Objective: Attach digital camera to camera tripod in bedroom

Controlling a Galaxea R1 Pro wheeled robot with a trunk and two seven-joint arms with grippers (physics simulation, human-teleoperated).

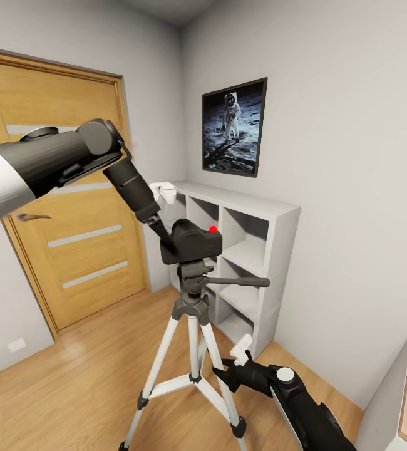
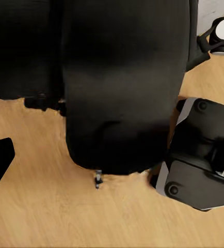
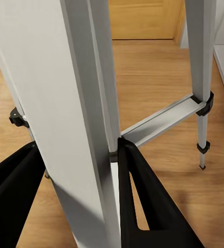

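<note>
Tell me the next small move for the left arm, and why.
Probably let go with the left tool and pull it back, as the camera is already seated on the tripod. In the head view the camera sits right at the tripod's head, and the right tool straddles a tripod leg, seemingly bracing it.

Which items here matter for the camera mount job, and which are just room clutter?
Job items:
- digital camera, on top of the tripod head
- camera tripod
- left gripper, at the camera
- right gripper, around a tripod leg

Just there:
- oak door
- white cube shelving
- astronaut picture
</note>
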